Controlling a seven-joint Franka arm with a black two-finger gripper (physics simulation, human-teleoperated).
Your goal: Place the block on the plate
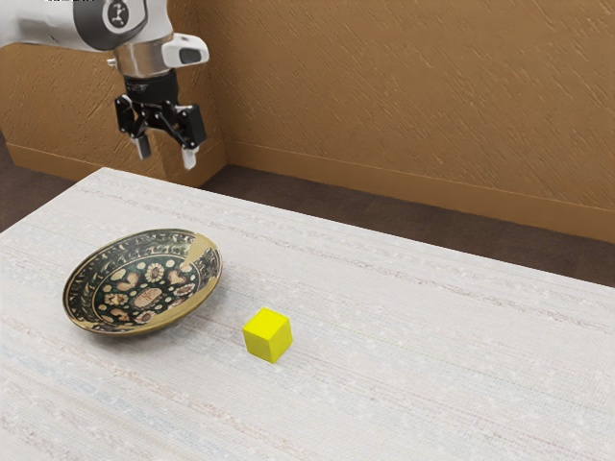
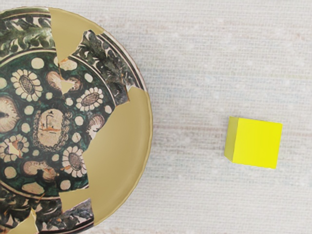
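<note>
**Block Lay Below and Out Past the Plate's Rim**

Your gripper (image 1: pixel 167 152) hung high and empty, its fingers spread with nothing between them. The yellow block (image 1: pixel 267 334) sat on the table (image 1: pixel 413 384), just beside the plate (image 1: pixel 144 296) and not touching it. From the fingers, it lay well below and toward the exterior view's right. Being a cube, it offered you no long axis; any opposite pair of upright sides looked graspable. Your next move likely called for travel across first, then straight down.
</note>
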